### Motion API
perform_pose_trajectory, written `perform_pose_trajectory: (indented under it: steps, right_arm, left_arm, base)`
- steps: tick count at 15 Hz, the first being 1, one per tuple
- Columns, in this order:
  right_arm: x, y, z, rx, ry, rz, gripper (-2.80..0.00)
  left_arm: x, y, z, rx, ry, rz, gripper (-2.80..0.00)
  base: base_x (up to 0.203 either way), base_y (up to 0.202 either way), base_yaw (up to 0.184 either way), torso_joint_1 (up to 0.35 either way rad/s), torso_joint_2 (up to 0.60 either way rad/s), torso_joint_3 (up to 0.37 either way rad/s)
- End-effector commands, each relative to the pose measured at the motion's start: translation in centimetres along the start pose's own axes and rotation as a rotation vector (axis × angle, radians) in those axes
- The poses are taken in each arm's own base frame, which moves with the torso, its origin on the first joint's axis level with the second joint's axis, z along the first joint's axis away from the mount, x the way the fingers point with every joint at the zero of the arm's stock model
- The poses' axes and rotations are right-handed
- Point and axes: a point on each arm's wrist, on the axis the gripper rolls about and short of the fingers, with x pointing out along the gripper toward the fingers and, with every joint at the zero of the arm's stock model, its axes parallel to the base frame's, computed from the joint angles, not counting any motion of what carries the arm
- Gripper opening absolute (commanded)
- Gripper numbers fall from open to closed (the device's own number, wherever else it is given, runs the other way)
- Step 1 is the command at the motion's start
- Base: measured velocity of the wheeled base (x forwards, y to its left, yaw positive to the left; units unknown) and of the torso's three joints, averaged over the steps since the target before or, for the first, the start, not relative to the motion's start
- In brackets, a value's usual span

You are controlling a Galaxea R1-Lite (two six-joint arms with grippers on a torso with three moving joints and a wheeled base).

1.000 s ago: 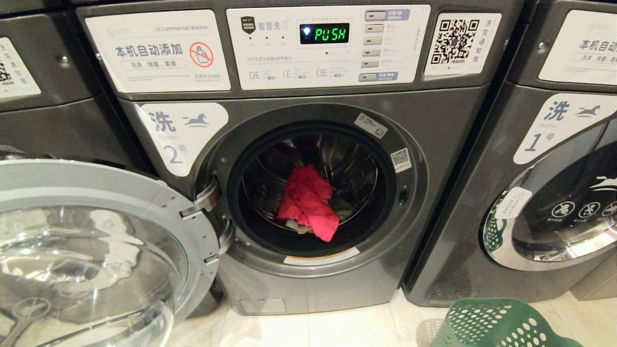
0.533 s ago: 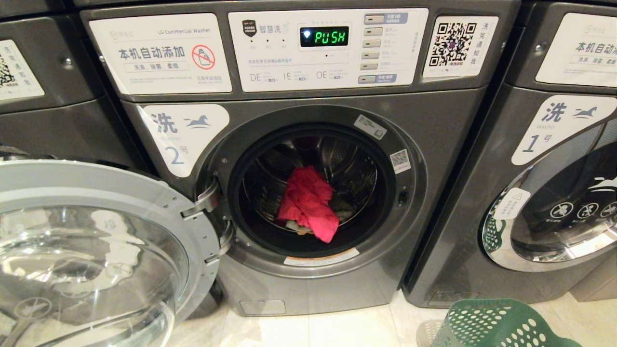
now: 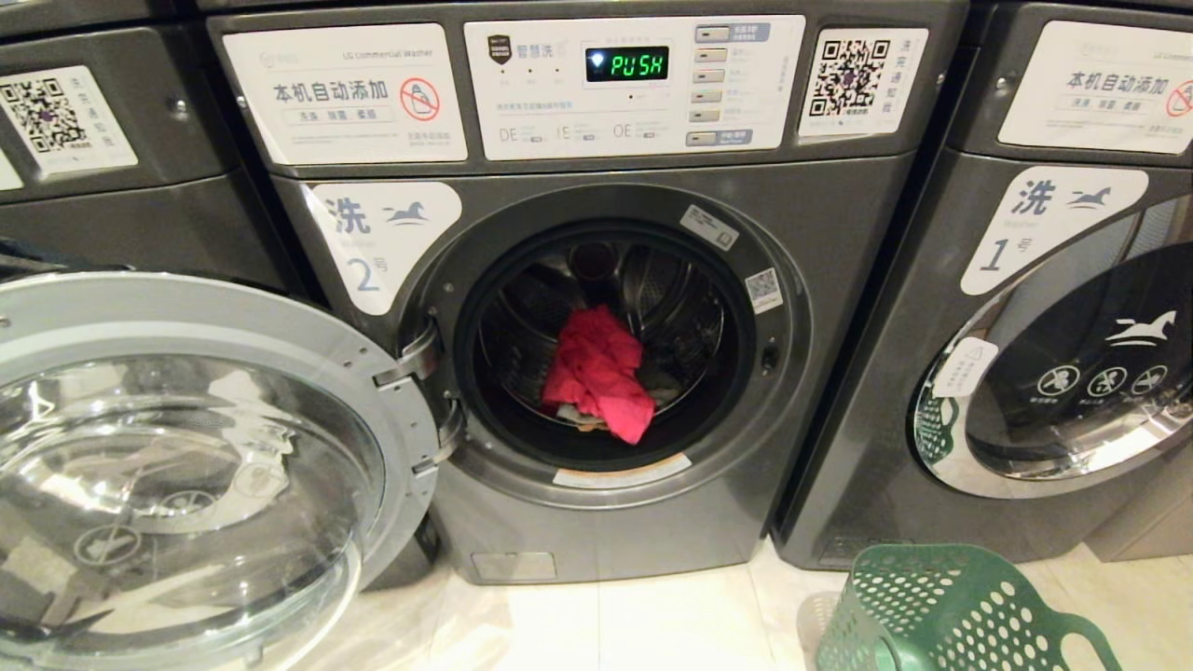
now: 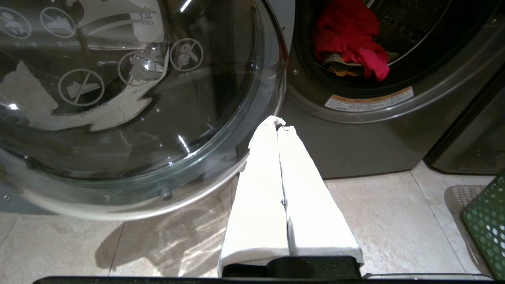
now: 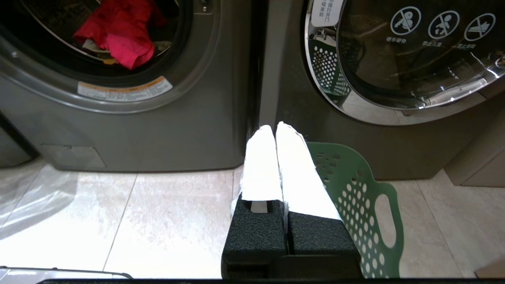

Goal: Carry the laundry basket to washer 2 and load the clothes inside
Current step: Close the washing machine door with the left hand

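Three washers in a row | washer 2 (image 3: 596, 308) in the middle, its one round door (image 3: 186, 447) swung wide | one red cloth (image 3: 596, 373) in its drum | one laundry basket (image 3: 941, 610) on the floor by washer 1 (image 3: 1053, 326) | left gripper (image 4: 278, 124) and right gripper (image 5: 275, 128) both pinched tight, holding nothing, well above the floor

head: above, facing washer 2 (image 3: 596, 373) | wrists: lower, well above floor | shared: its drum
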Motion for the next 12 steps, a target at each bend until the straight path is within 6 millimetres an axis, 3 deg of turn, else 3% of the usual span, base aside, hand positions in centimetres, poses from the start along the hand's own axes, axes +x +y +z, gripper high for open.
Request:
perform_pose_trajectory:
  steps: [1, 8, 12]
  right_arm:
    - [0.01, 0.00, 0.00, -0.001, 0.002, 0.000, -2.80]
    - [0.01, 0.00, 0.00, 0.001, 0.002, 0.000, -2.80]
    - [0.02, 0.02, -0.10, 0.000, 0.009, 0.007, -2.80]
  left_arm:
    - [0.00, 0.00, 0.00, 0.000, 0.000, 0.000, -2.80]
    - [0.00, 0.00, 0.00, 0.000, 0.000, 0.000, -2.80]
    - [0.01, 0.00, 0.01, 0.001, 0.001, 0.000, -2.80]
  base:
    - [-0.195, 0.000, 0.000, 0.002, 0.00, 0.002]
    - [-0.186, 0.000, 0.000, -0.001, 0.00, 0.004]
    - [0.000, 0.000, 0.000, 0.000, 0.00, 0.000]
